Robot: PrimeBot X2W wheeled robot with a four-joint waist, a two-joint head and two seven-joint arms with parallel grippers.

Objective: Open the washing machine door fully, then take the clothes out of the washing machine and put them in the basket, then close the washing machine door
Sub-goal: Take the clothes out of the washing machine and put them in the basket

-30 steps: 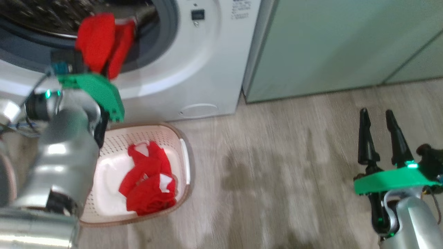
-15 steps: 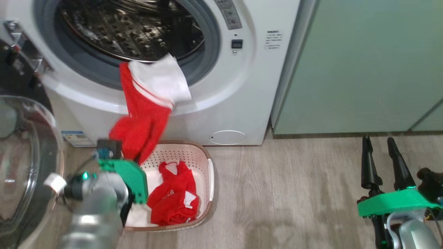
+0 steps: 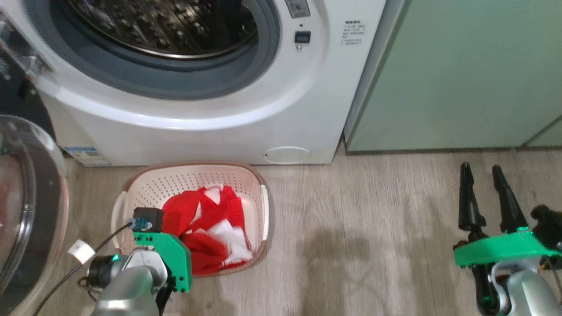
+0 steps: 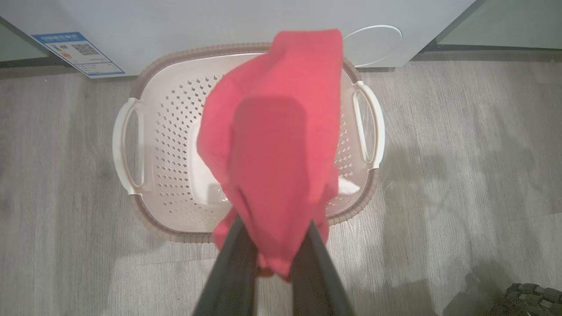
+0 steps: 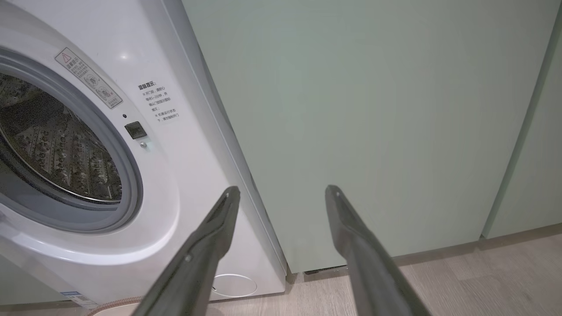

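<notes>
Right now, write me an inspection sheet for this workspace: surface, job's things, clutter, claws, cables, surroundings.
Surface: pale wood-grain floor, faint shadows on it.
Job's things: washing machine with door swung open at the left; no clothes seen in the visible part of the drum; basket on the floor in front of it, red clothes inside.
Clutter: dark knobbly thing at the corner of the left wrist view, too little shown to name.
Claws: left claw shut on a red garment over the basket; right claw open, empty.
Cables: dark cable with white tag by the left wrist.
Surroundings: pale green cabinets to the right of the machine.
</notes>
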